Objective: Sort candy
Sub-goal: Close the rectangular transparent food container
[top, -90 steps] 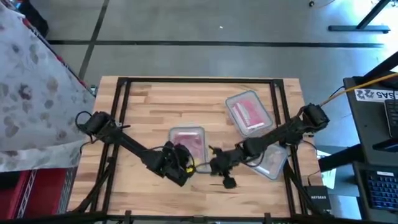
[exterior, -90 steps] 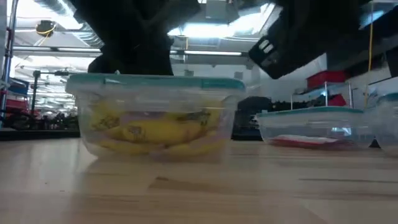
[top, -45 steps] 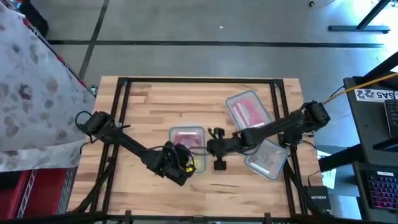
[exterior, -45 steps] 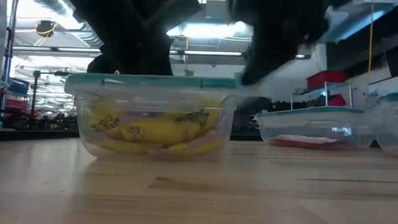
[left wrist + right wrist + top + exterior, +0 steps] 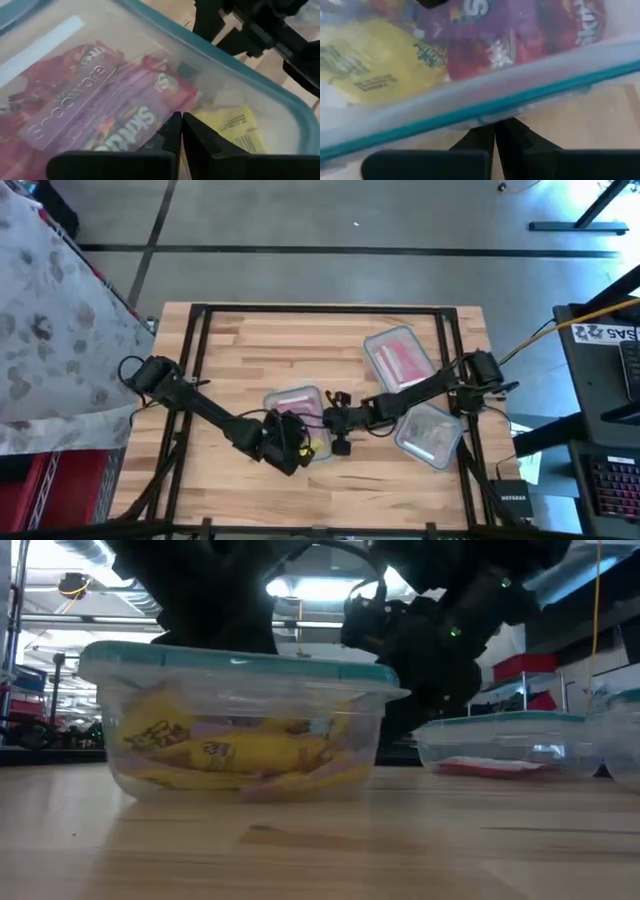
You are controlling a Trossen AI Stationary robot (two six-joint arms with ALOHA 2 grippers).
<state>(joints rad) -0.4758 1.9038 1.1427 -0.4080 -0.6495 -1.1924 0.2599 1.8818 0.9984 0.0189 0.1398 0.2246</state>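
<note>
Tubs: three, clear with teal rims, on the table point(image 5: 250, 350). The mixed tub point(image 5: 297, 418) holds the candy point(image 5: 125, 115) (red, purple and yellow packets together); the far tub point(image 5: 398, 362) holds red only; the right-hand tub point(image 5: 430, 435) has contents too faint to tell.

Left claw point(image 5: 178, 131): fingers pressed together, empty, above the mixed tub.

Right claw point(image 5: 495, 131): fingers likewise together, empty, at that tub's rim.

Handling, as a judgement: steady the tub at the rim; spread fingers before reaching for one packet.
</note>
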